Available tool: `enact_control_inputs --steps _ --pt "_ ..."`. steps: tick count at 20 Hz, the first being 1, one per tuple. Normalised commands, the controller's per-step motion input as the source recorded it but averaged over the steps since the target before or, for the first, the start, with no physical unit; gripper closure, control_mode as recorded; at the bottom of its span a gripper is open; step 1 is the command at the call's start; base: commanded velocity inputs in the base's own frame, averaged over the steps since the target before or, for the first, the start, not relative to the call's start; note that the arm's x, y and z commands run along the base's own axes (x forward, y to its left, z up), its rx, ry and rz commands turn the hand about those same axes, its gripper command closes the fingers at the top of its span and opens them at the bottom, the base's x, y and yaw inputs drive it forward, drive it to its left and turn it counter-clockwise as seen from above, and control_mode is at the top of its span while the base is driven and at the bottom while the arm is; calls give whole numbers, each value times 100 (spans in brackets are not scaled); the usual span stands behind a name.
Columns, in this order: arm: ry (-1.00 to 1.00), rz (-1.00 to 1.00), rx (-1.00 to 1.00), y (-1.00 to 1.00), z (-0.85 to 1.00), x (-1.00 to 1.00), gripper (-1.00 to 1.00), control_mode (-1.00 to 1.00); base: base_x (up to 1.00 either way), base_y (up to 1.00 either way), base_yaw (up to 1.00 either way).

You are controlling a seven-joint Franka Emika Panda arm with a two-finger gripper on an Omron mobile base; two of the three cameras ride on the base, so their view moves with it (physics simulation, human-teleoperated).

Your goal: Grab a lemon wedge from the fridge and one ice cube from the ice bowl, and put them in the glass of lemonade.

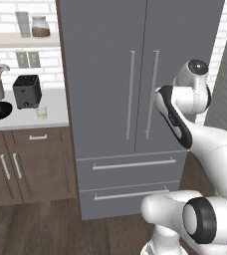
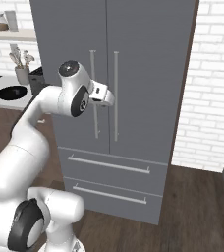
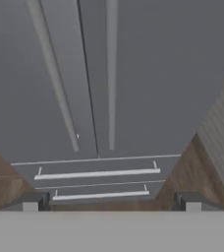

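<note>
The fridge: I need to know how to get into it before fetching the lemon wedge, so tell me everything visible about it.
The fridge is a tall, matte grey cabinet standing on the wood floor beside the counter. Its two upper doors are shut, meeting at a centre seam flanked by long vertical bar handles. Two closed drawers with horizontal bar handles sit below. The open gripper faces the doors, touching nothing.
</note>
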Motion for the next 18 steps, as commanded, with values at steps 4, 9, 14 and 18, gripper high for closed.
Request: enact_control_inputs --steps 4,9,14,18 --pt "-3 -1 -6 0 2 86 -100 -100 0 0 0" --pt "0 -3 0 0 -13 100 -100 -100 0 0 0" --pt "0 0 0 -22 -27 38 -100 -100 0 0 0" --pt "0 0 0 -25 -34 57 -100 -100 0 0 0"
